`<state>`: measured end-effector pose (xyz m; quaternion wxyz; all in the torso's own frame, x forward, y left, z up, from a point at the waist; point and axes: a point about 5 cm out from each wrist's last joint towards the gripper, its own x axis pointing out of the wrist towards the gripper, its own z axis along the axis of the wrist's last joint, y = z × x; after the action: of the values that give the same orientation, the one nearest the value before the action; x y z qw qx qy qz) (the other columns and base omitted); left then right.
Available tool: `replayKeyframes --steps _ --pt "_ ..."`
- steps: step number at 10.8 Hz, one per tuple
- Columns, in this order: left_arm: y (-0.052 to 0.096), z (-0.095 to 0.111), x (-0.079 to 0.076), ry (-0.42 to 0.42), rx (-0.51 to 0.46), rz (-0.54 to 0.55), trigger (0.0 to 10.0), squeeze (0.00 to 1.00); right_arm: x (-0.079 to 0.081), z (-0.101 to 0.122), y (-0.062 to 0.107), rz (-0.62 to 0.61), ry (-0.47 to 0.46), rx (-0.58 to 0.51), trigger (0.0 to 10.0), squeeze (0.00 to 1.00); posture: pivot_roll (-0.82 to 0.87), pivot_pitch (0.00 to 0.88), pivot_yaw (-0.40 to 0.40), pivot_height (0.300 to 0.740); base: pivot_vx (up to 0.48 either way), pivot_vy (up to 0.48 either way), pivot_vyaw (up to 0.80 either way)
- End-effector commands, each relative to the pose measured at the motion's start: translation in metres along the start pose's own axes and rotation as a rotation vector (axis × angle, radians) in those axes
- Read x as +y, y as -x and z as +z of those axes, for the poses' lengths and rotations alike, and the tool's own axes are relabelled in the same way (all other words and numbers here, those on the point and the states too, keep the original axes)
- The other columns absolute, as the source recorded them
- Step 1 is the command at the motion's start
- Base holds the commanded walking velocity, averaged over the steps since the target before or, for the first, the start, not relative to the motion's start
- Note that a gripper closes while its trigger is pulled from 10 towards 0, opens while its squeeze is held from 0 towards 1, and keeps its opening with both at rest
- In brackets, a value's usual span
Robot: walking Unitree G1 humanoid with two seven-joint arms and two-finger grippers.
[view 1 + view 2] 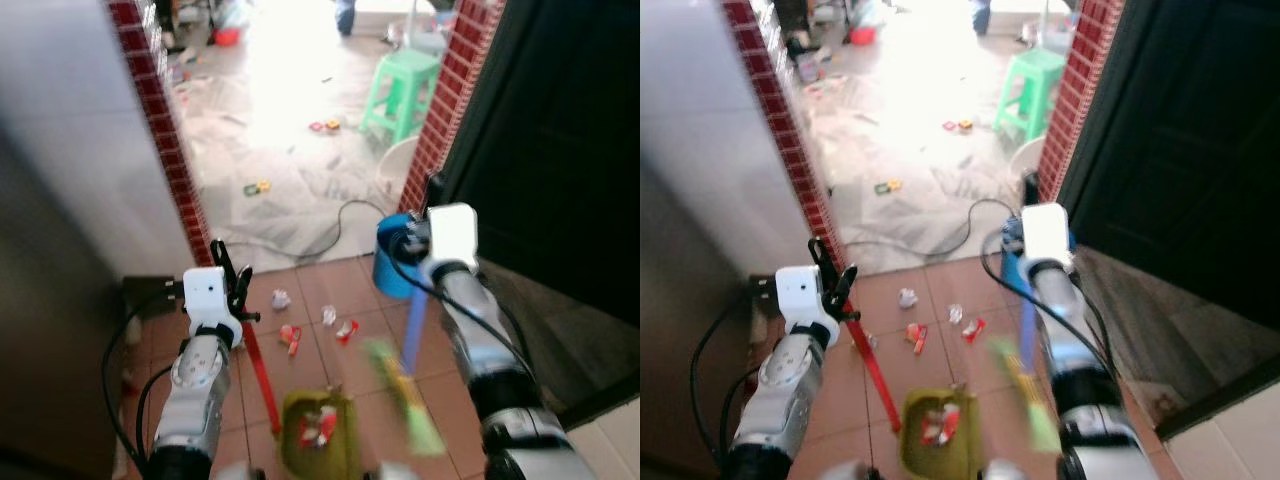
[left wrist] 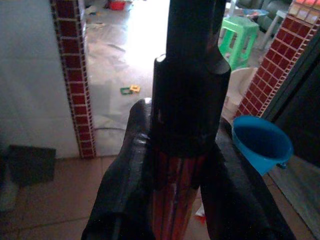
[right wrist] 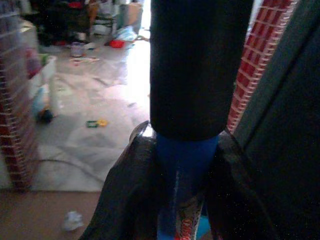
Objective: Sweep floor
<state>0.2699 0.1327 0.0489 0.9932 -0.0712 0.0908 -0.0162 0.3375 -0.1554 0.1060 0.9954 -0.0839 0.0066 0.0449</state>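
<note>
Terracotta floor (image 1: 330, 285), lower centre, carries scattered scraps (image 1: 320, 322). Left tool (image 1: 236, 281) clamps dustpan handle (image 1: 262, 380); right tool (image 1: 415, 250) clamps broom handle (image 1: 414, 330). Risk: loaded dustpan (image 1: 318, 432) tipping, spilling litter.

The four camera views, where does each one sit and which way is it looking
Left eye view: on the head, looking down at the tiled floor, litter, dustpan and both arms.
Right eye view: the other eye, same scene, shifted sideways.
Left wrist view: along the left gripper, its fingers clamping the red handle; blue bucket ahead.
Right wrist view: along the right gripper, fingers around the blue handle.
Both wrist views share the bright room beyond the brick doorway.
</note>
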Motion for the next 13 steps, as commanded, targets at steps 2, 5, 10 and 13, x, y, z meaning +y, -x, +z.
replayKeyframes --steps 2,5,10,13 --pt "0.0 0.01 -0.004 0.021 -0.056 -0.013 10.0 0.0 -0.001 0.01 -0.007 0.001 0.019 -0.037 10.0 0.0 -0.07 0.0 -0.045 0.74 0.0 0.0 0.0" --pt "-0.002 0.009 -0.008 -0.01 -0.038 -0.065 10.0 0.0 -0.005 0.003 0.001 -0.042 -0.001 -0.031 10.0 0.0 -0.1 0.0 0.009 0.74 0.0 0.0 0.0" --pt "0.004 0.0 0.001 -0.027 -0.002 -0.067 10.0 0.0 -0.008 -0.006 0.012 -0.084 -0.005 -0.02 10.0 0.0 -0.12 0.0 0.041 0.74 0.0 0.0 0.0" --pt "0.009 -0.008 0.0 -0.056 0.031 -0.091 10.0 0.0 -0.012 -0.022 0.025 -0.128 -0.002 0.028 10.0 0.0 -0.13 0.0 0.054 0.74 0.0 0.0 0.0"
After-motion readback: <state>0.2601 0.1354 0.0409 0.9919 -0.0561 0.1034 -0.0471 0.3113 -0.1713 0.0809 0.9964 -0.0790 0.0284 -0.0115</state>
